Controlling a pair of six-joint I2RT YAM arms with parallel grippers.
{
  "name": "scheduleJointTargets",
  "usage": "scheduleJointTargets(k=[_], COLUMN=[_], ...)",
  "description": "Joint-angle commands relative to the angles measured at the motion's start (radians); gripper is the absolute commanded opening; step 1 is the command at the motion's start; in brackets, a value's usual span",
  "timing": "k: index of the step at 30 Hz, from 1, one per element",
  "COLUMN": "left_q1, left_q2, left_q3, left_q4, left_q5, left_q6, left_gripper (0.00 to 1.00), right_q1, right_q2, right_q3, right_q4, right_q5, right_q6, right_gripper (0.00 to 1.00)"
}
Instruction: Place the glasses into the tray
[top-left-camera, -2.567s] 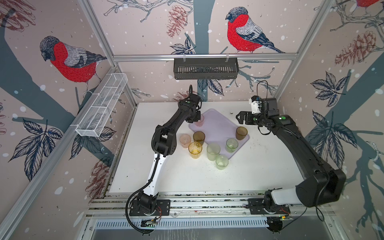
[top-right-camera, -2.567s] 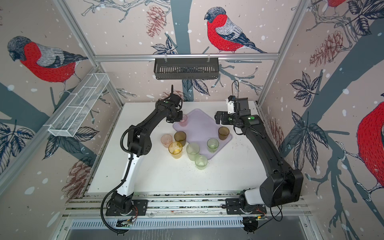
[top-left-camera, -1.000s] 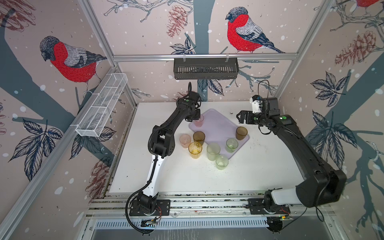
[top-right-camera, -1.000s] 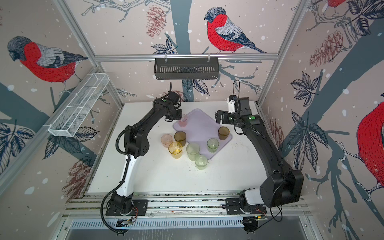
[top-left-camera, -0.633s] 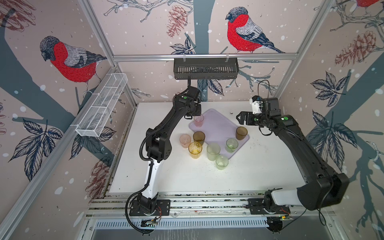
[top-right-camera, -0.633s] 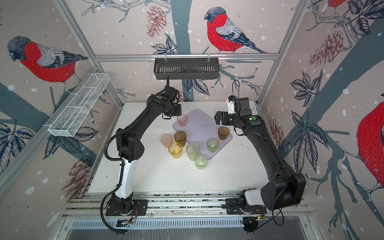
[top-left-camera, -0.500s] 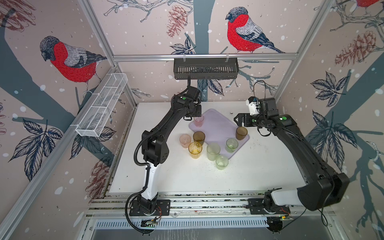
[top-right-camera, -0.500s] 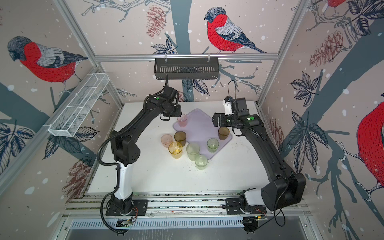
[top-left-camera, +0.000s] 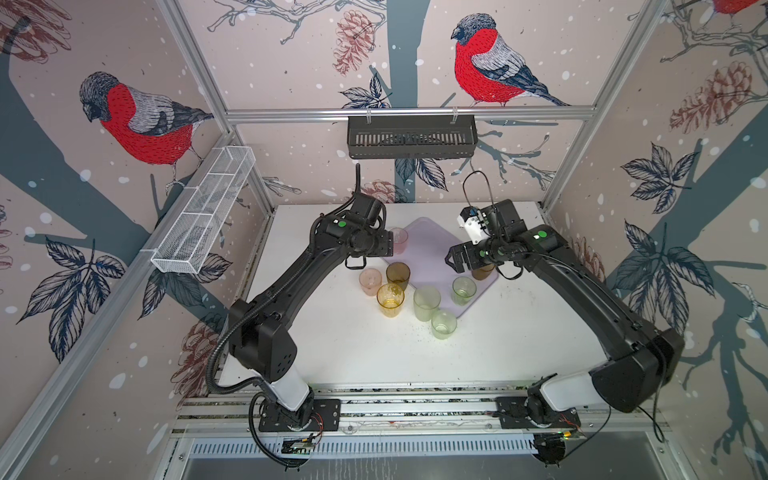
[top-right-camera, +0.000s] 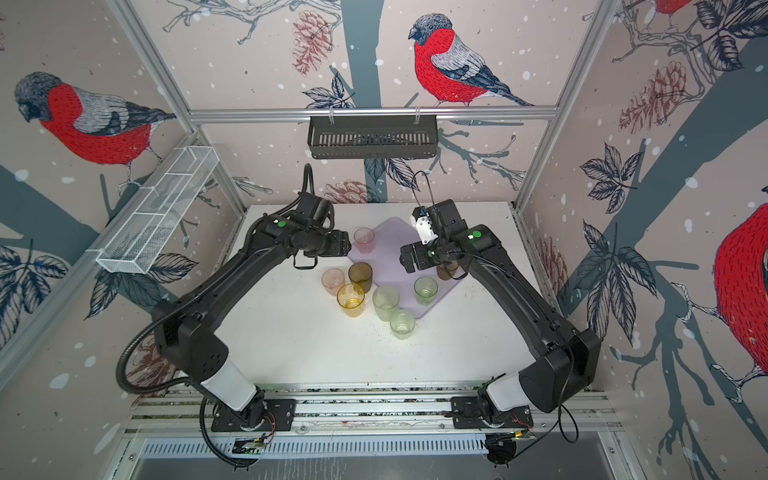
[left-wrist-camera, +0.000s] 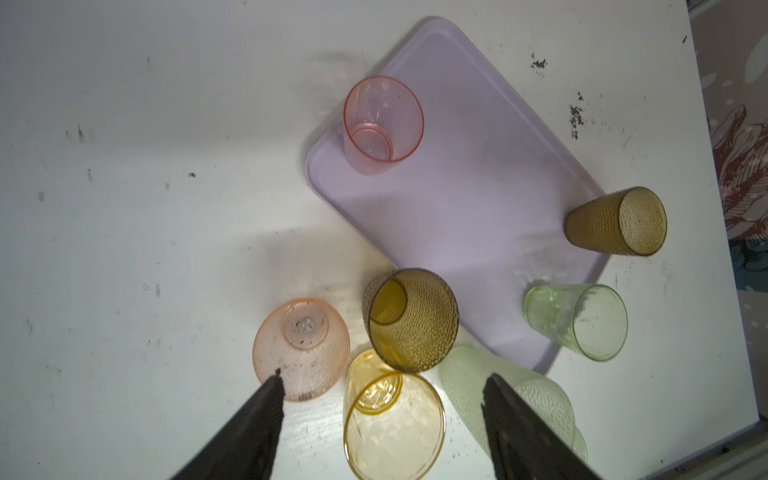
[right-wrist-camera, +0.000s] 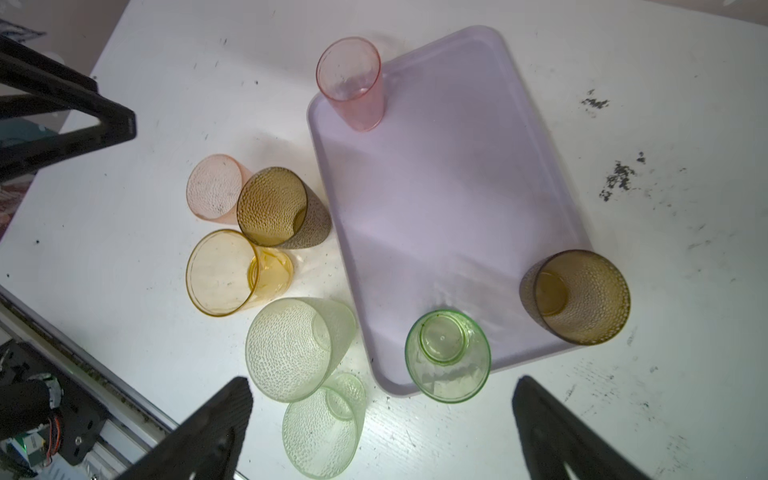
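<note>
The lilac tray (top-left-camera: 428, 245) (right-wrist-camera: 449, 199) holds a pink glass (top-left-camera: 399, 240) (left-wrist-camera: 382, 124) at its far left corner. A brown glass (top-right-camera: 446, 270) (right-wrist-camera: 577, 297) stands at its right corner and a green glass (top-left-camera: 463, 291) (right-wrist-camera: 446, 357) at its near edge. On the table left of the tray stand a pink glass (top-left-camera: 370, 281), a brown glass (top-left-camera: 398, 275), an amber glass (left-wrist-camera: 395, 424) and two frosted glasses (top-left-camera: 426, 303) (top-left-camera: 444, 325). My left gripper (left-wrist-camera: 382, 382) hangs open and empty above the amber one. My right gripper (right-wrist-camera: 382, 386) is open and empty, high over the tray's near right side.
A black slatted basket (top-left-camera: 411, 137) hangs on the back wall and a white wire basket (top-left-camera: 203, 216) on the left wall. The white table (top-left-camera: 374, 357) has bare room in front of the glasses. Dark specks lie on it right of the tray.
My left gripper has let go of the pink glass on the tray, opened, risen and drawn back to the left. My right gripper has shifted slightly left.
</note>
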Motion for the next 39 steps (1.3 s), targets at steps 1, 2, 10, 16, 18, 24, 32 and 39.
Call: scheduleJointTargets(k=[1,2,10,16,18,24,32,39], left_q1=[-0.001,0.0,0.001,0.003,0.003,0.009,0.017,0.019], left_q2=[-0.095,-0.118,-0.331,-0.445,-0.464,-0.502,-0.507,-0.477], left_q3=[-0.082,-0.102,-0.305,-0.427,-0.451,-0.476,-0.503,-0.495], left_q4=[0.063,0.06,0.124,0.201,0.208,0.199,0.222,0.264], left_q5=[0.032,0.035,0.042,0.106,0.112,0.109,0.094,0.116], left_q6=[-0.005,-0.001,0.06,0.06,0.067,0.101,0.127,0.113], left_gripper=[0.78,0.78,0.79,0.79,0.8,0.8,0.8,0.84], right_q1=[0.028,0.034,0.124,0.21,0.227,0.251,0.207,0.19], right_q2=[0.02,0.031,0.124,0.183,0.204,0.284,0.36,0.401], right_q3=[0.019,0.031,0.079,0.118,0.139,0.206,0.281,0.283], right_q4=[-0.074,-0.092,-0.198,-0.23,-0.242,-0.288,-0.336,-0.343], right_q5=[0.034,0.035,0.068,0.094,0.097,0.12,0.139,0.114], right_q6=[0.006,0.014,0.103,0.2,0.226,0.231,0.175,0.108], right_gripper=[0.98,0.98,0.91,0.82,0.79,0.74,0.69,0.63])
